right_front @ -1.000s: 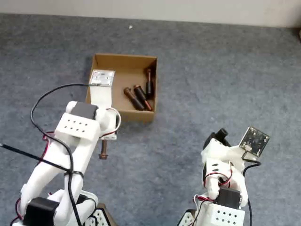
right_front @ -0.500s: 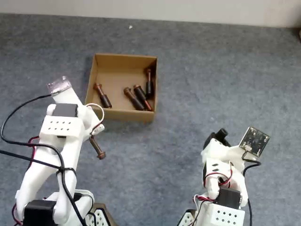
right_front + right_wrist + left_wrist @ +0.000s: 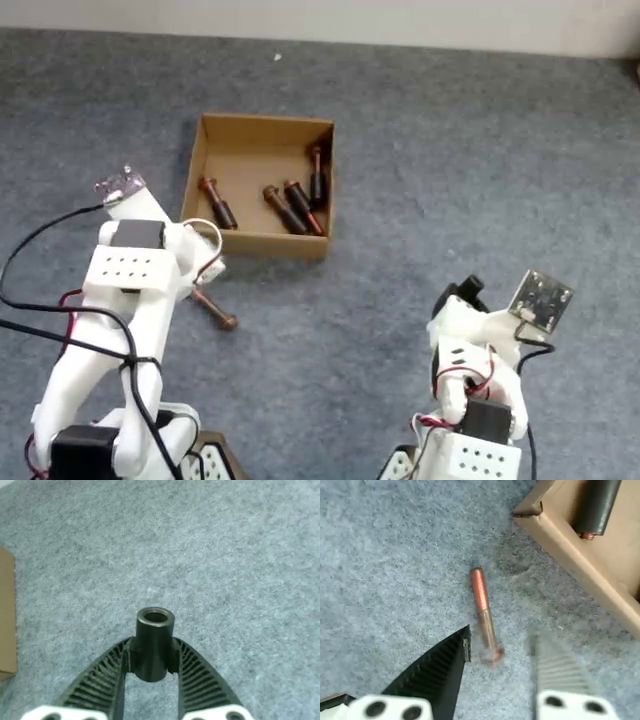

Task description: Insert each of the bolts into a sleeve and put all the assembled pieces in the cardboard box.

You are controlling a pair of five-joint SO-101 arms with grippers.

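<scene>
A copper bolt [image 3: 214, 309] lies bare on the grey carpet just in front of the cardboard box [image 3: 262, 243]. My left gripper [image 3: 205, 274] hangs open over it. In the left wrist view the bolt [image 3: 483, 614] has its head end between the black finger [image 3: 442, 670] and the white finger [image 3: 554, 667]. Several assembled pieces [image 3: 290, 208] lie in the box. My right gripper [image 3: 152, 655], at the front right, is shut on a black sleeve [image 3: 153, 642] with its bore facing up; the high view shows that sleeve [image 3: 471, 288] too.
The box's near corner [image 3: 560, 545] stands close beside the bolt, with one assembled piece [image 3: 597, 502] just inside it. Open carpet stretches between the two arms and to the right of the box. A box edge [image 3: 6, 615] shows in the right wrist view.
My left arm shifted slightly left over the carpet at the box's front left; an assembled piece now shows at the box's left side. The loose bolt turned on the carpet. The right arm kept still.
</scene>
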